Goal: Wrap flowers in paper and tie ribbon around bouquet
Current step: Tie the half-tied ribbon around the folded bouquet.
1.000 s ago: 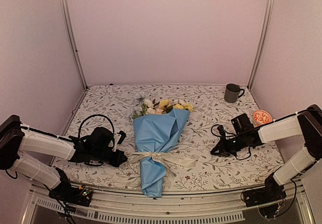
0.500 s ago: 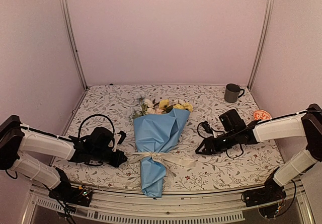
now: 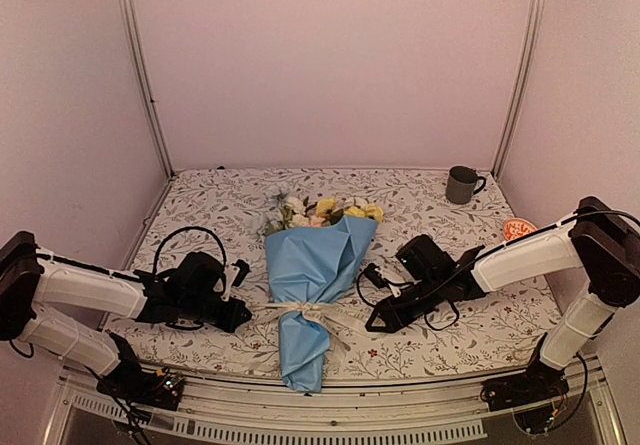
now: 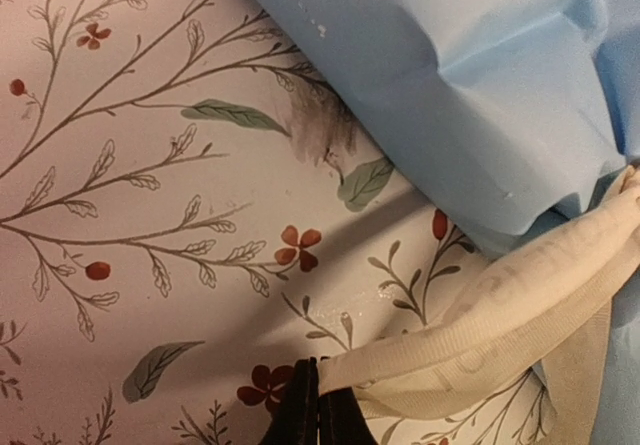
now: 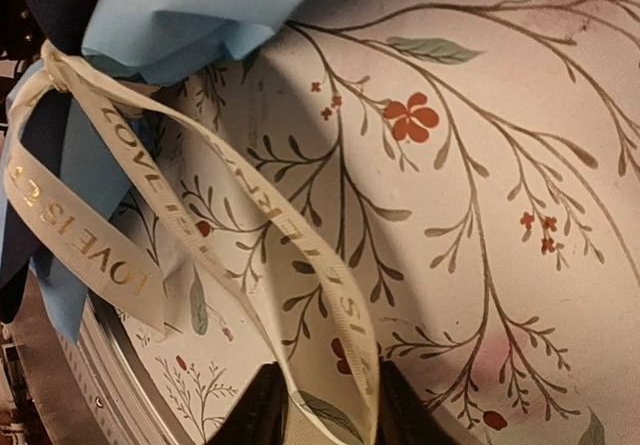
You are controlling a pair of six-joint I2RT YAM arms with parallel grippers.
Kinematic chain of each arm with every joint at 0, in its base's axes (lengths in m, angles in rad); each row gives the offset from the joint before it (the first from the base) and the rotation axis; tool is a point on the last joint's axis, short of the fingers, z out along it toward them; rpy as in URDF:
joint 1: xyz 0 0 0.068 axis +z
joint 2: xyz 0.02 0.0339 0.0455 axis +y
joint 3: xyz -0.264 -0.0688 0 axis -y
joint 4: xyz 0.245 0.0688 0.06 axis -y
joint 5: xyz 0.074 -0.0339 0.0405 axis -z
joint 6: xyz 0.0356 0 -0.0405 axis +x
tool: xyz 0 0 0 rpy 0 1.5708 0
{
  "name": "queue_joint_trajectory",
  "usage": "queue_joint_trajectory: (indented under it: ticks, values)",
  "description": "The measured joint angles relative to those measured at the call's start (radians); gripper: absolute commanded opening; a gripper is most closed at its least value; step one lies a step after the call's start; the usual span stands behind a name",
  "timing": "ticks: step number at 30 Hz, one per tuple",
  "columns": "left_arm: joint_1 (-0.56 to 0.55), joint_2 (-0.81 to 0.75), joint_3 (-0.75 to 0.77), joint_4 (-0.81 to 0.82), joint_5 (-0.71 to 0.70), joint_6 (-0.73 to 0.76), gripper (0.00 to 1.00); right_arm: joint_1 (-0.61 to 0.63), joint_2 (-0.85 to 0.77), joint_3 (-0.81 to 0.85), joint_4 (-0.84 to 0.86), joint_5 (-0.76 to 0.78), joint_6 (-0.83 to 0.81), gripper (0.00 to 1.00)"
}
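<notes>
Our left jaws pinch one end of the ribbon [image 4: 520,295] beside the bouquet [image 3: 315,265] — our right jaws stand half-open around the other end.

Matt blue paper [image 3: 318,265], woven cream ribbon [image 4: 520,295]

The bouquet [image 3: 312,275] lies flat on the surface [image 3: 200,205], its wide end toward the far side and its narrow tip at the near edge. White, yellow and pink flowers [image 3: 325,208] poke from the top of the cone of light blue paper [image 3: 318,255], whose dark navy inner face shows at the folds. A cream ribbon [image 3: 312,313] with gold lettering is tied around the lower part of the cone. One tail is pinched in the closed left hand [image 4: 310,417]. Another tail runs between the parted fingers of the right hand [image 5: 330,415].
</notes>
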Motion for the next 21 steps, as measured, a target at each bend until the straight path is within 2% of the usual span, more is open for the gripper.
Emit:
queue_joint_trajectory:
  ticks: [1, 2, 11, 21]
  values:
    - [0.000, -0.003, 0.000, 0.000, 0.000, 0.000, 0.00, 0.002, 0.004, 0.000, -0.001, 0.004, -0.002, 0.02]
    - [0.000, -0.006, 0.000, 0.000, 0.000, -0.001, 0.00, 0.003, 0.007, -0.001, -0.007, 0.010, -0.001, 0.00]
    - [0.001, -0.031, -0.036, 0.008, -0.014, -0.033, 0.00, -0.026, -0.033, -0.040, -0.035, 0.078, 0.068, 0.00]
    - [0.000, -0.027, -0.036, 0.053, 0.015, -0.049, 0.00, -0.080, -0.104, -0.139, 0.010, 0.059, 0.143, 0.00]
